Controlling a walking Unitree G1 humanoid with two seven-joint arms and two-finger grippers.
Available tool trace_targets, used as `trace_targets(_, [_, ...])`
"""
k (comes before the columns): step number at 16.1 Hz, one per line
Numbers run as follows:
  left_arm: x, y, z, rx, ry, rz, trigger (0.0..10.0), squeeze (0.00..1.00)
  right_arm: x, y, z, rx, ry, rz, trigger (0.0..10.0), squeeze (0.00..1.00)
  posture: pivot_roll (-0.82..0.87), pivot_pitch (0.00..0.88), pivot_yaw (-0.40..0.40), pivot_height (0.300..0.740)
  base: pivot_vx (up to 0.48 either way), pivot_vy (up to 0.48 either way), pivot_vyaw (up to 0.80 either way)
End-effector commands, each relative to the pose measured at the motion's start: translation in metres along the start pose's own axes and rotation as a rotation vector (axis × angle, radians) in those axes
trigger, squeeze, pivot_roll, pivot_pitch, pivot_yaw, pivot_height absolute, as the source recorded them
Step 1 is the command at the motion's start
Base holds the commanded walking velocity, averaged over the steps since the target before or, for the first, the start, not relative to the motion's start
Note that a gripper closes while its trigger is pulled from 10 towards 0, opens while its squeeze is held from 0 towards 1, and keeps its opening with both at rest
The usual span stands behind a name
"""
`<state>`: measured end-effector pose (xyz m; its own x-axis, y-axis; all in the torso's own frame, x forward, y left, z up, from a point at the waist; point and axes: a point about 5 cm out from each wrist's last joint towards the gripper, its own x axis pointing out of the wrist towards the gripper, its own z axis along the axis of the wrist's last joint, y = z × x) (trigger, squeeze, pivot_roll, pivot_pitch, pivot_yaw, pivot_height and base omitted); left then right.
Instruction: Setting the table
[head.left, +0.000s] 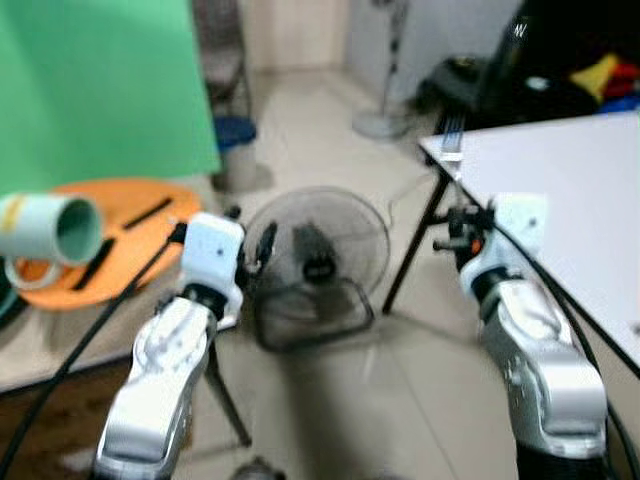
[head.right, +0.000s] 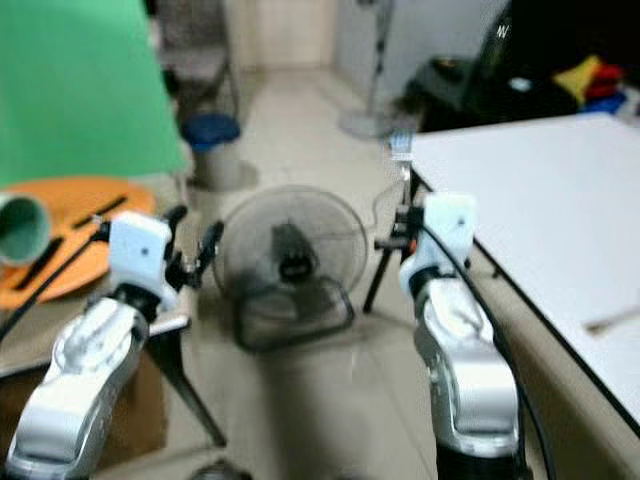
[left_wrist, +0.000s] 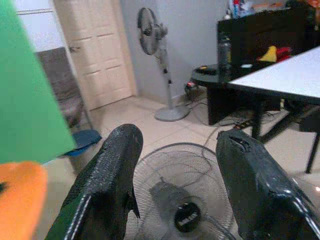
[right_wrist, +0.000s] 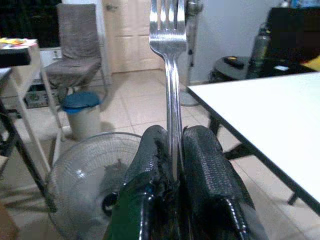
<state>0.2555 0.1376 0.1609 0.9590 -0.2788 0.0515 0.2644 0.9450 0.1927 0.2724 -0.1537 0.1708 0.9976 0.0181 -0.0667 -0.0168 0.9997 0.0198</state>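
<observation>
Your right gripper (right_wrist: 172, 155) has its two black fingers pressed together on the handle of a shiny silver metal fork (right_wrist: 168, 30), which stands upright out of them with its tines pointing up. In the head views you see that gripper held in the air just off the near corner of the white rectangular table (head.left: 580, 180), with the fork's tines (head.right: 402, 145) blurred beside the table's edge. Your left gripper (left_wrist: 175, 195) is spread wide with nothing between its fingers. It hangs above a round wire-caged floor fan (head.left: 315, 255) lying on the pale tiled floor (head.left: 300, 120). To your left you have a round orange tray (head.left: 120, 225) bearing dark sticks and a pale green cup (head.left: 60, 230) lying on its side.
</observation>
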Motion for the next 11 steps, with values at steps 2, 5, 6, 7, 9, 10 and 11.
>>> trace_targets(2, [0.0012, -0.0029, 0.003, -0.002, -0.01, -0.013, 10.0, 0.0, -0.0016, -0.0054, 0.0033, -0.008, -0.014, -0.022, 10.0, 0.0, 0.17, 0.0, -0.01, 0.727, 0.0, 0.0, -0.8])
trace_targets(5, [0.0012, -0.0029, 0.003, -0.002, -0.01, -0.013, 10.0, 0.0, -0.0016, -0.0054, 0.0033, -0.008, -0.014, -0.022, 10.0, 0.0, 0.17, 0.0, -0.01, 0.727, 0.0, 0.0, -0.8])
trace_targets(6, [0.0012, -0.0029, 0.003, -0.002, -0.01, -0.013, 10.0, 0.0, -0.0016, -0.0054, 0.0033, -0.008, -0.014, -0.022, 10.0, 0.0, 0.17, 0.0, -0.01, 0.727, 0.0, 0.0, -0.8])
trace_targets(7, [0.0012, -0.0029, 0.003, -0.002, -0.01, -0.013, 10.0, 0.0, -0.0016, -0.0054, 0.0033, -0.008, -0.014, -0.022, 10.0, 0.0, 0.17, 0.0, -0.01, 0.727, 0.0, 0.0, -0.8])
trace_targets(9, [0.0012, -0.0029, 0.003, -0.002, -0.01, -0.013, 10.0, 0.0, -0.0016, -0.0054, 0.0033, -0.008, -0.014, -0.022, 10.0, 0.0, 0.17, 0.0, -0.01, 0.727, 0.0, 0.0, -0.8])
trace_targets(10, [0.0012, -0.0029, 0.003, -0.002, -0.01, -0.013, 10.0, 0.0, -0.0016, -0.0054, 0.0033, -0.008, -0.014, -0.022, 10.0, 0.0, 0.17, 0.0, -0.01, 0.727, 0.0, 0.0, -0.8])
trace_targets(11, [0.0012, -0.0029, 0.003, -0.002, -0.01, -0.013, 10.0, 0.0, -0.0016, -0.0054, 0.0033, -0.008, -0.014, -0.022, 10.0, 0.0, 0.17, 0.0, -0.01, 0.727, 0.0, 0.0, -0.8])
